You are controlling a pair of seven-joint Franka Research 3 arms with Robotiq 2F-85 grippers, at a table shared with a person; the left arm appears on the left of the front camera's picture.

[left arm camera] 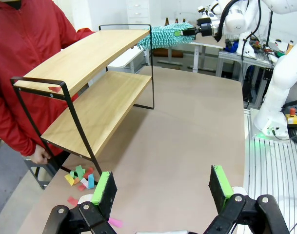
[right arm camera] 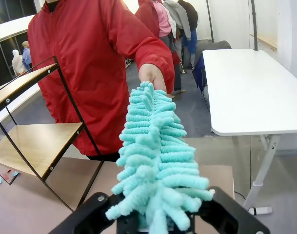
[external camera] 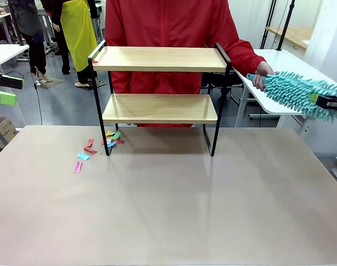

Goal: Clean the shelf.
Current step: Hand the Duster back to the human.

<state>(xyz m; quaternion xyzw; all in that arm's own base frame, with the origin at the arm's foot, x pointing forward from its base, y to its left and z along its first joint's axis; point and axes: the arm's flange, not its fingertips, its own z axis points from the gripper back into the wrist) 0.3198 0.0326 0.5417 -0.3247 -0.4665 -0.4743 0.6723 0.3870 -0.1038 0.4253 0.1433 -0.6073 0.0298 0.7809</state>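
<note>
The shelf (external camera: pixel 160 108) stands at the table's far side, two light wooden boards in a thin black frame; it also appears in the left wrist view (left arm camera: pixel 97 102) and the right wrist view (right arm camera: pixel 38 141). A small red scrap (external camera: pixel 94 61) lies on the top board's left end. A teal fluffy duster (external camera: pixel 295 91) hangs in the air to the right of the shelf. My right gripper (external camera: pixel 323 102) is at its near end, and the duster (right arm camera: pixel 155 161) lies between the widely spread fingers. A person's hand (right arm camera: pixel 152 75) holds its far end. My left gripper (left arm camera: pixel 160 187) hovers open over the table's left side, holding nothing.
Several coloured paper scraps (external camera: pixel 96 147) lie on the table (external camera: pixel 174 205) by the shelf's left front leg. A person in a red jacket (external camera: pixel 168 22) stands right behind the shelf. A white side table (external camera: pixel 284 69) stands at the right.
</note>
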